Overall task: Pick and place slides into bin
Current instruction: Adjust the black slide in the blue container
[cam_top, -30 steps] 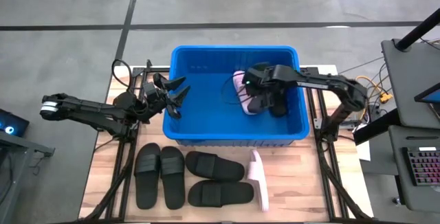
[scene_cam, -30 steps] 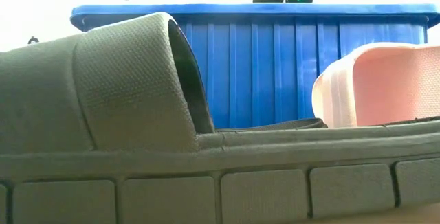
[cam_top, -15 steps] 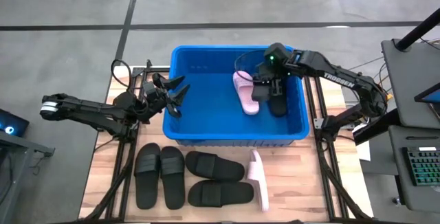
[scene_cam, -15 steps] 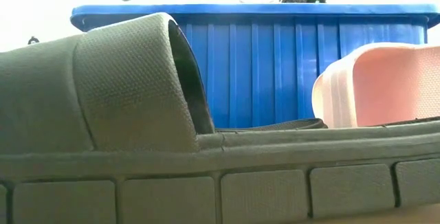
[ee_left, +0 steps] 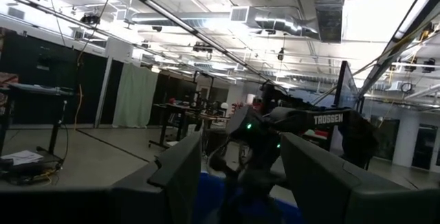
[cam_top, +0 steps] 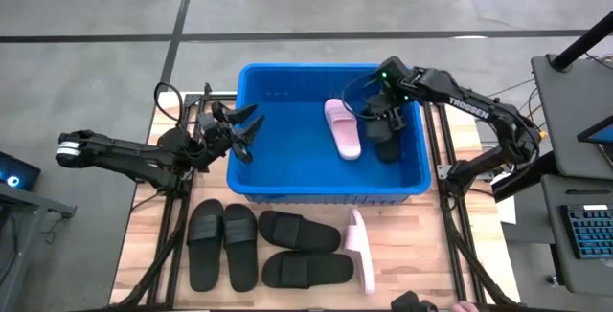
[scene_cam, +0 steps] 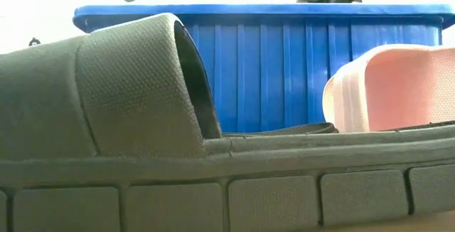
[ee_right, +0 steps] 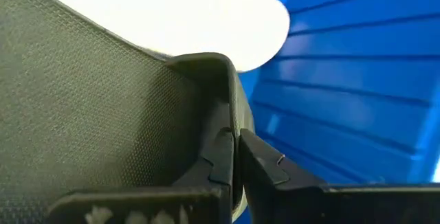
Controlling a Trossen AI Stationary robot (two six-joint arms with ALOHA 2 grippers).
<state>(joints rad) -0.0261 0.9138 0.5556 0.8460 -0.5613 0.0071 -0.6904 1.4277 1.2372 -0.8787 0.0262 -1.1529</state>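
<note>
The blue bin [cam_top: 287, 186] stands at the table's far middle. A pale pink slide [cam_top: 343, 128] lies on the bin's floor. My right gripper [cam_top: 376, 119] is down inside the bin's right part, shut on a black slide [cam_top: 385, 142]. My left gripper [cam_top: 244, 128] hovers open and empty over the bin's left rim; its fingers stand apart in the left wrist view [ee_left: 240, 176]. Several black slides [cam_top: 241, 247] and one pink slide [cam_top: 361, 250], which stands on its side edge, rest on the near part of the table. My right gripper pinches the black slide's wide textured strap [ee_right: 206, 100] at its edge, between its two fingers [ee_right: 265, 165]. The fingers come from above, slanting down into the bin. Whether the slide's sole rests on the bin's floor is hidden by the gripper.
The bin's right wall [cam_top: 421, 140] is close beside my right gripper. In the low view a black slide [scene_cam: 142, 118] fills the front, with the pink slide [scene_cam: 398, 90] and the bin's ribbed wall [scene_cam: 284, 68] behind it. The table's near right corner [cam_top: 421, 264] has a person's hand and a dark object at it.
My right gripper has moved with the black slide toward the bin's right wall, and its arm has risen. The pink slide, half covered a second ago, now shows whole on the bin's floor.
</note>
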